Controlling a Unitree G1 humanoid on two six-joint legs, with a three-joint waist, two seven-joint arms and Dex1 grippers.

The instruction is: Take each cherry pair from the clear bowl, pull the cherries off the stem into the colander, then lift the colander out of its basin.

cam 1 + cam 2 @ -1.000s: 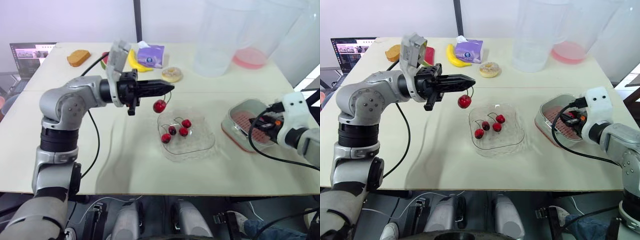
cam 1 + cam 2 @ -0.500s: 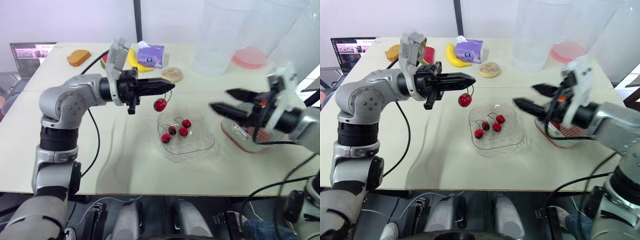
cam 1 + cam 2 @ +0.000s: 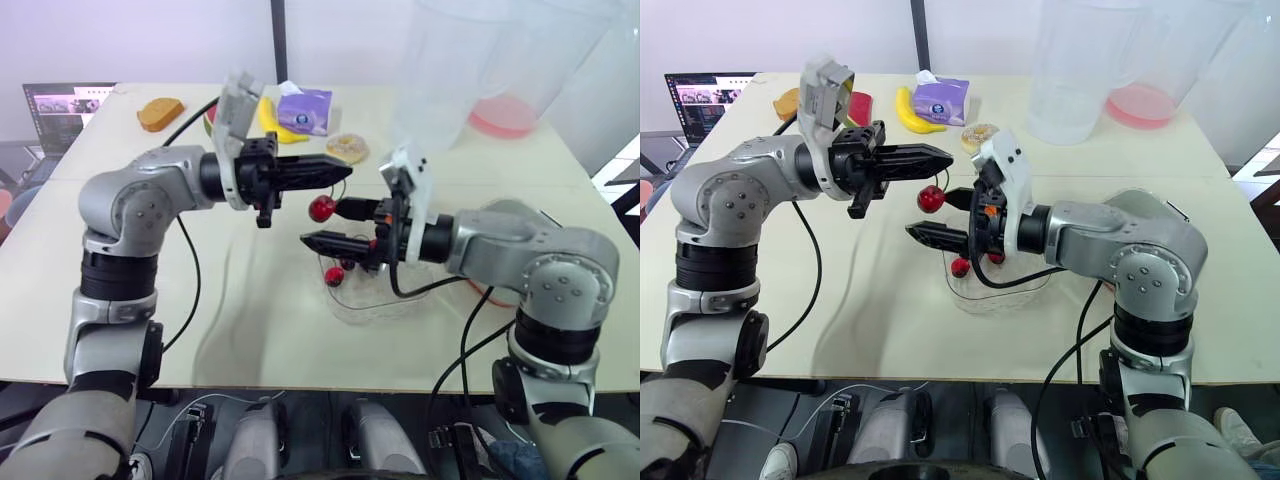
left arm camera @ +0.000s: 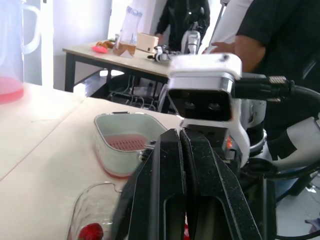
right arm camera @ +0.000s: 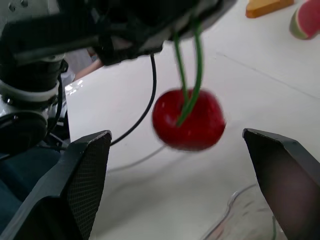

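My left hand [image 3: 340, 174] is pressed together on the two green stems of a cherry pair [image 3: 322, 208], whose one remaining cherry hangs just under its fingertips, above the table [image 3: 250, 320] and just off the far left rim of the clear bowl [image 3: 345, 310]. My right hand [image 3: 325, 223] is spread wide. In the right wrist view the red fruit sits between its fingers [image 5: 85, 175] with a gap on each side, touching neither. My right hand reaches across the bowl, over the loose cherries [image 3: 333, 277] in it.

The colander [image 4: 127, 143] sits inside its basin [image 4: 117, 160] on the table, beyond the bowl, as the left wrist view shows. Bare tabletop runs from the bowl to the near edge and out under my left arm. Toward the far edge stand a doughnut [image 3: 345, 149], a banana [image 3: 265, 122], a tissue pack [image 3: 303, 110] and tall clear pitchers [image 3: 430, 80], all well apart from both hands.
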